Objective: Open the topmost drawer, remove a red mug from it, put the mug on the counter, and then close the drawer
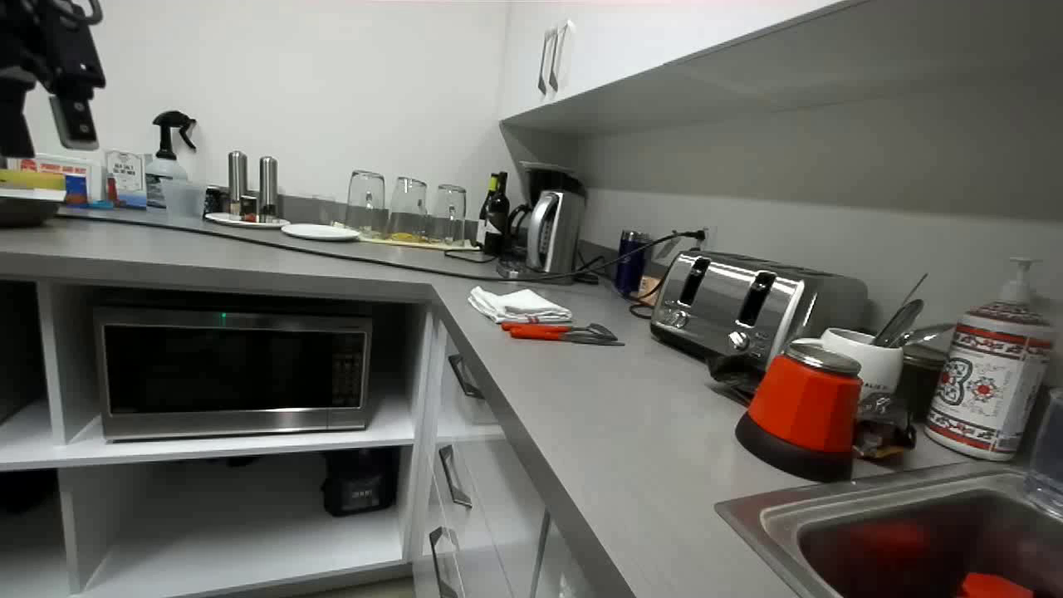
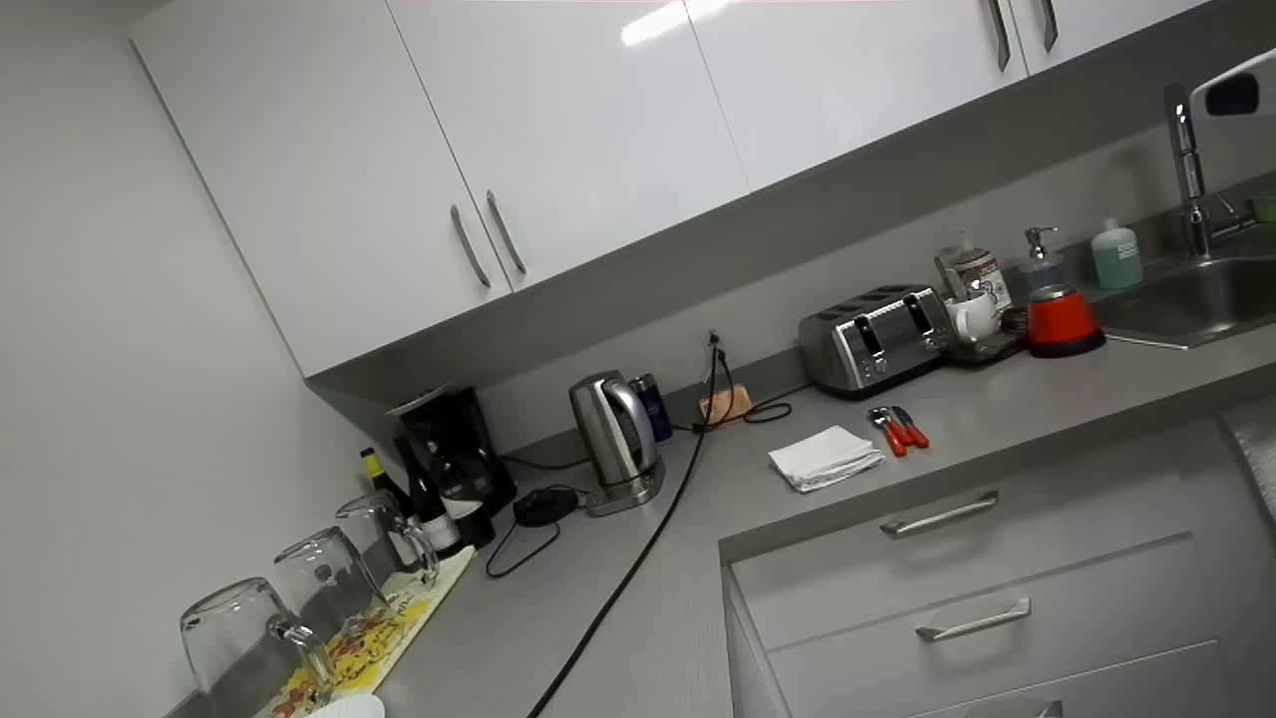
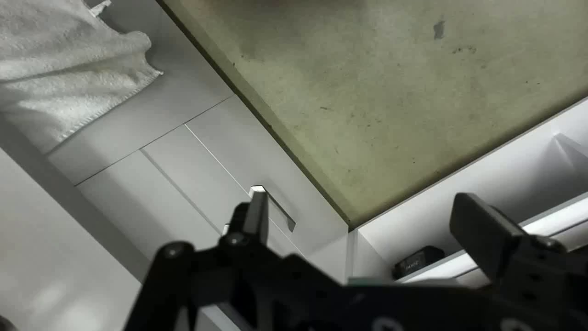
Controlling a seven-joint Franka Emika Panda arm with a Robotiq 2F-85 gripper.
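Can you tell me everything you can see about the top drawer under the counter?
The long, shallow white drawer has a smooth, flat front that looks greyish in the shade. A slim, silvery, metal-looking bar handle runs lengthwise near its top edge. It's shut, so what's inside is hidden. It sits just under the smooth light-grey countertop, which sticks out over it, and above a second flat-fronted white drawer with a matching handle. The robot's black jaws stand open and aren't touching it.

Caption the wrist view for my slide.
Gripper open, topmost drawer closed: a downward look, with a hanging towel and greenish floor.
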